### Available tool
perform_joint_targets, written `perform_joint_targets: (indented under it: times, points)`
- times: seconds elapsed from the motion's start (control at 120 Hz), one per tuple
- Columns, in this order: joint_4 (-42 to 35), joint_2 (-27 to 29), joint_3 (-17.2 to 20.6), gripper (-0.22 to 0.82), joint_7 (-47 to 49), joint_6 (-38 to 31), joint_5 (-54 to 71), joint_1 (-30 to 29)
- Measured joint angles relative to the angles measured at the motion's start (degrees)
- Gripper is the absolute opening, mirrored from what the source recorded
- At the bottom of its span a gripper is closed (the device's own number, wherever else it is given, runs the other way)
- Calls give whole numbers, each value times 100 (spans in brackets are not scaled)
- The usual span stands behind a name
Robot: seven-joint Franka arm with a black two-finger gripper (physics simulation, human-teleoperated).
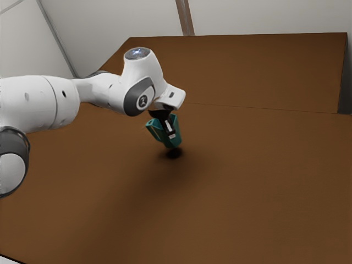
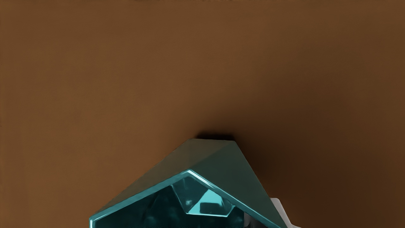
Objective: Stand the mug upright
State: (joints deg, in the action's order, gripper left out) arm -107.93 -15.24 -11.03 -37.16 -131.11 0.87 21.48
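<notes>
The hand (image 1: 171,135) pinches the mug (image 1: 158,130) by its wall — one finger inside, one outside. The mug tilts, its mouth toward the exterior view's left, its base low over the surface (image 1: 236,187) — whether touching, I cannot tell.

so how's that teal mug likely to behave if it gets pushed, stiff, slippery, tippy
The mug is probably stiff, since its flat faces meet in crisp edges. Its shiny rim hints at a slippery surface. It narrows toward its base, so a push up high could tip it.
</notes>
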Motion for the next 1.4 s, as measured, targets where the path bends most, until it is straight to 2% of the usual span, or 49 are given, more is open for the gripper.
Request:
perform_joint_targets:
  times: [0.408,0.558,0.75,0.892,1.058,1.167,1.233,1.333,1.4]
  points:
    - [224,-648,37,-18,-501,-245,395,-40]
    - [226,-709,67,-18,-619,-267,368,-52]
    - [213,-665,84,23,-768,-255,316,-42]
    - [210,-527,76,41,-849,-245,303,-10]
    - [135,60,69,52,-856,-178,289,60]
    - [140,558,34,55,-654,114,298,80]
    - [264,832,6,57,-380,534,313,51]
    - [1021,992,-106,58,98,1515,357,-14]
    - [1256,1151,-132,59,385,2051,426,-84]
